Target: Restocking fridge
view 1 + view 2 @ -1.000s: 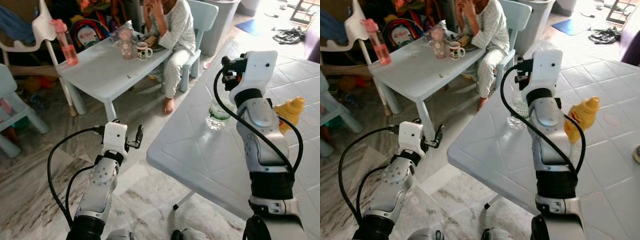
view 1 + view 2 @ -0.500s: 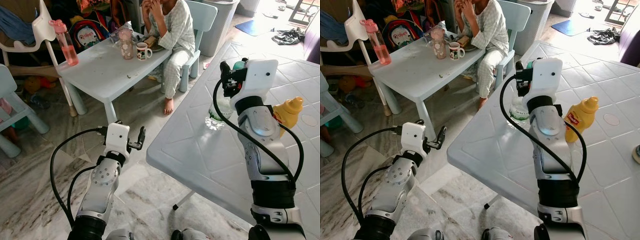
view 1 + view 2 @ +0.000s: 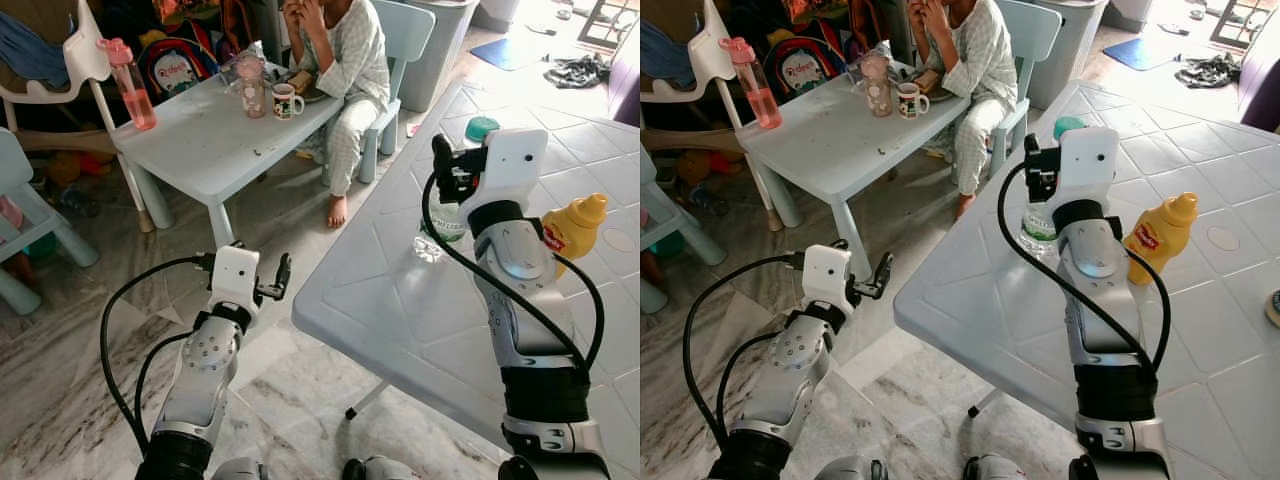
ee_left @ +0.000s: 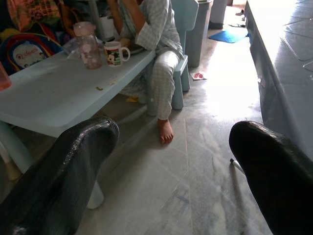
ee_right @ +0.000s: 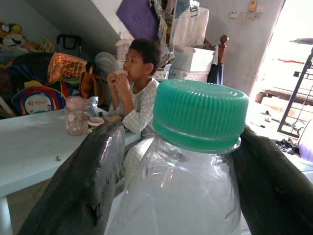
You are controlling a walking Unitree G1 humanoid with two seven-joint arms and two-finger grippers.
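**Reaching round a water bottle on the big table**

Standing on the large pale blue table [image 3: 1040, 330], near its edge, the water bottle [image 3: 447, 215] with the green cap [image 5: 199, 113] sits between the two black fingers [image 5: 83, 196] of the right gripper [image 3: 1040, 180]. The fingers flank the bottle's neck on both sides, spread apart; whether they touch the plastic cannot be told. Just beside the right arm stands a yellow mustard bottle [image 3: 1158, 238], upright. The left gripper [image 3: 278, 278] hangs low over the marble floor [image 4: 195, 186], off the table's edge, its fingers [image 4: 63, 176] spread wide and holding nothing. Further off, a person [image 3: 975, 60] sits at a small table [image 3: 830, 130] bearing a mug [image 3: 908, 100] and a pink bottle [image 3: 752, 82].
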